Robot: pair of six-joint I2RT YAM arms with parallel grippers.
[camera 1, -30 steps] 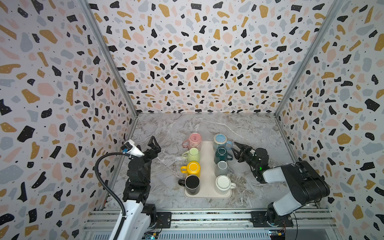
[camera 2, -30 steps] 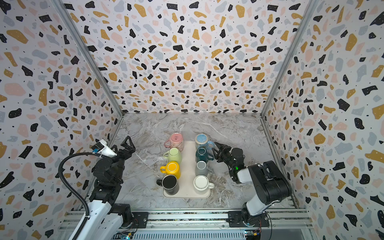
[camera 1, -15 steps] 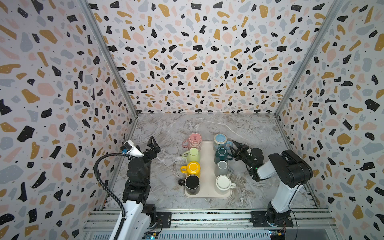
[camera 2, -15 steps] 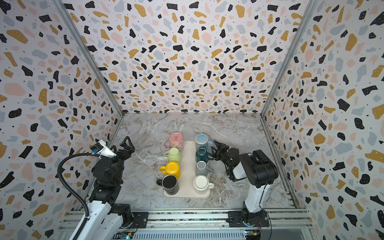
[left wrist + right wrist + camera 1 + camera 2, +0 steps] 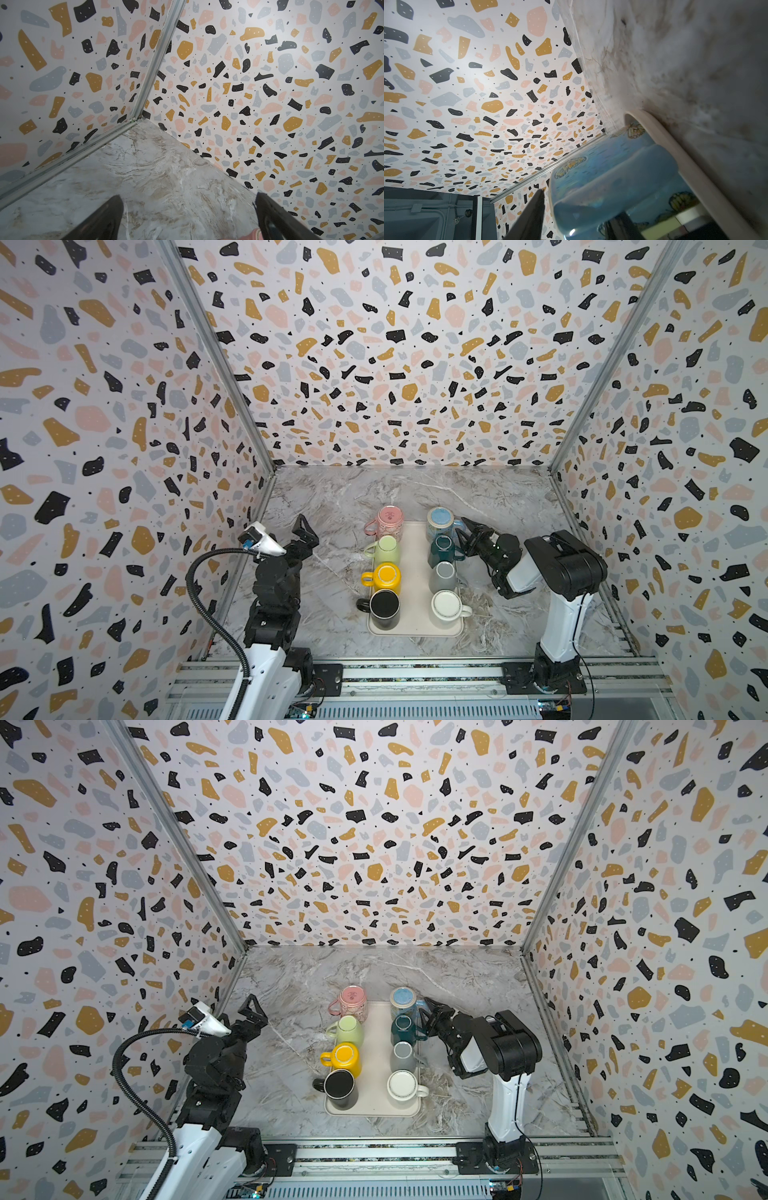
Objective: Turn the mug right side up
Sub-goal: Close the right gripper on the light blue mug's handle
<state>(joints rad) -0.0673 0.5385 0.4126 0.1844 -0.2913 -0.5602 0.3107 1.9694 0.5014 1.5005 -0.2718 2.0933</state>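
Observation:
The blue butterfly mug [image 5: 440, 519] [image 5: 402, 997] stands upside down, base up, at the back right corner of the cream tray [image 5: 415, 626]. My right gripper [image 5: 465, 531] [image 5: 428, 1011] is rolled on its side at the mug's right. In the right wrist view the right gripper [image 5: 577, 209] straddles the mug's handle [image 5: 612, 166]: one finger lies by the base end, the other reaches into the handle loop. The mug's mouth rests on the tray. My left gripper [image 5: 305, 529] [image 5: 188, 197] hovers open and empty above the marble, left of the tray.
Several other mugs fill the tray: pink [image 5: 390, 518], green [image 5: 386, 547], yellow [image 5: 386, 576] and black [image 5: 384, 605] in the left column, dark teal [image 5: 442, 549], grey [image 5: 444, 574] and white [image 5: 446, 603] in front of the blue one. Terrazzo walls enclose three sides.
My right arm has swung its elbow from low and out to the right into an upright stance, while the gripper edged slightly closer to the blue mug. The left arm is unchanged.

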